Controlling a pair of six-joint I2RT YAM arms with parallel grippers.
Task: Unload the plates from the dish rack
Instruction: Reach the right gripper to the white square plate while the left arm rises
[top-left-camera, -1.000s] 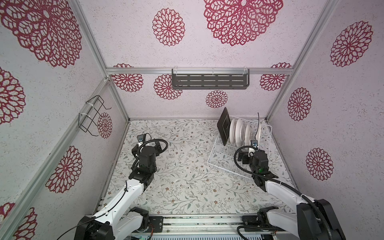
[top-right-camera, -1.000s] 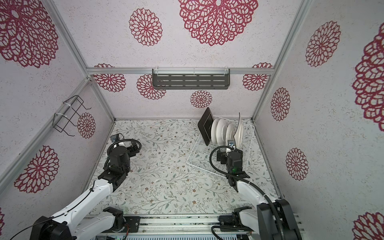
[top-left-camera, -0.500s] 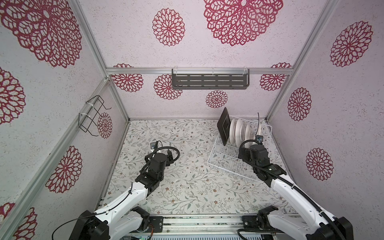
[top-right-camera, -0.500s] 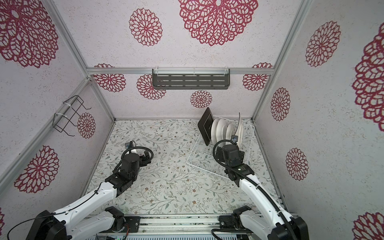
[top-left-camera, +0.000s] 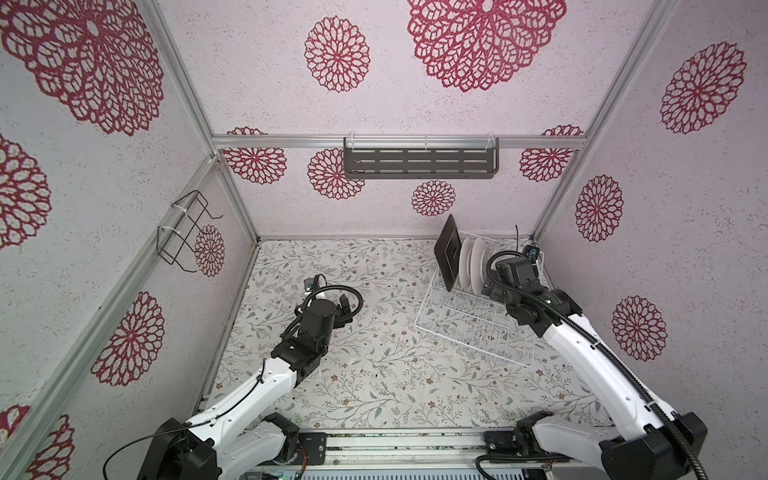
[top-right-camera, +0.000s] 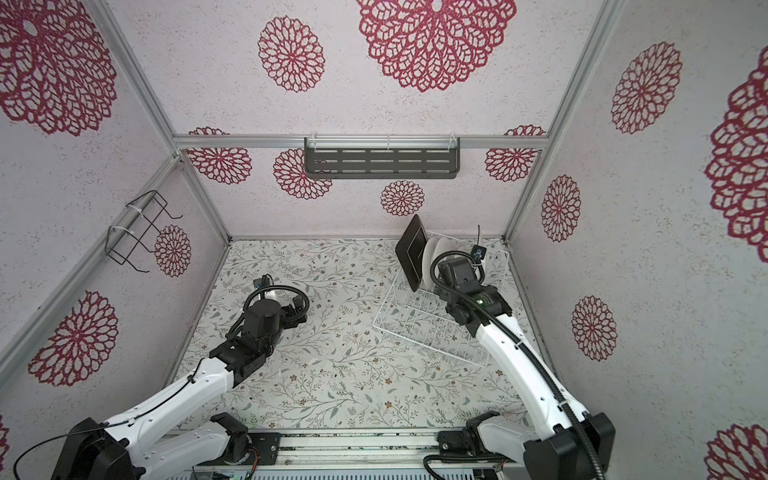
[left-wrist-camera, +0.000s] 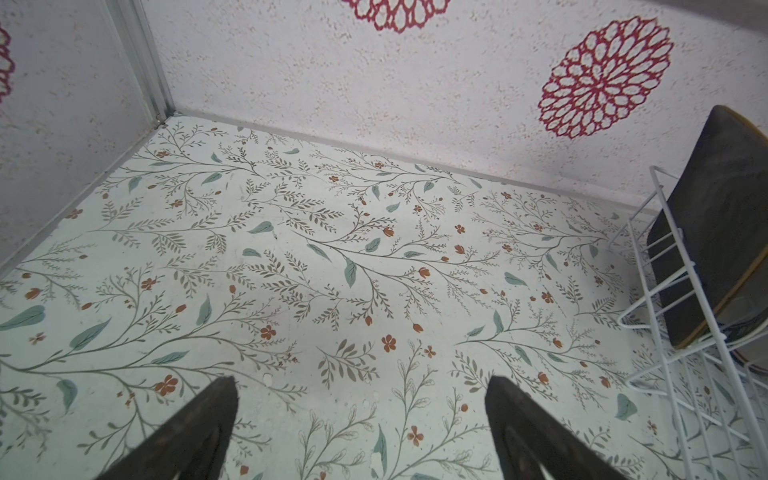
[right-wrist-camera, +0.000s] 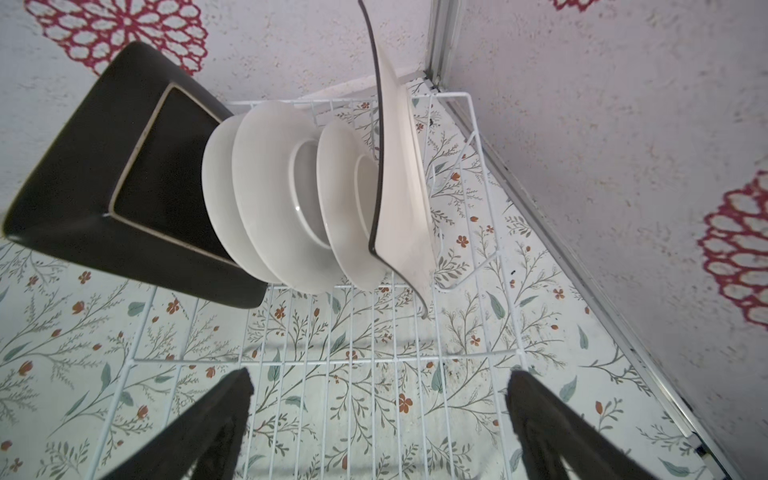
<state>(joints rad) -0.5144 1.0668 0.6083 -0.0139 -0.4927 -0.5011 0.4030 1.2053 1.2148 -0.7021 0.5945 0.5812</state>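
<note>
While both my grippers stand spread wide with nothing between their fingers, all five plates sit on edge in the white wire dish rack (right-wrist-camera: 374, 328). My right gripper (right-wrist-camera: 380, 386) hangs over the rack's near, bare end. Its two dark fingers (right-wrist-camera: 216, 424) are apart above the wire floor and touch nothing that I can see.

Straight ahead of those fingertips the plates stand in a row across the rack's far end. Ahead of one finger leans the square black plate (right-wrist-camera: 124, 174), tilted outward over the rack's side. Next come three round white plates (right-wrist-camera: 270, 187), packed close and overlapping. Ahead of the gap between the fingers, nearest the corner of the walls, the square white plate (right-wrist-camera: 403, 187) with its dark edge stands upright.

My left gripper (left-wrist-camera: 361, 388) hovers over the bare floral table (left-wrist-camera: 332, 270), well apart from the rack. From there only the rack's end and the black plate show, off beyond one of its fingers. In both top views my right wrist hides the plates nearest it.
</note>
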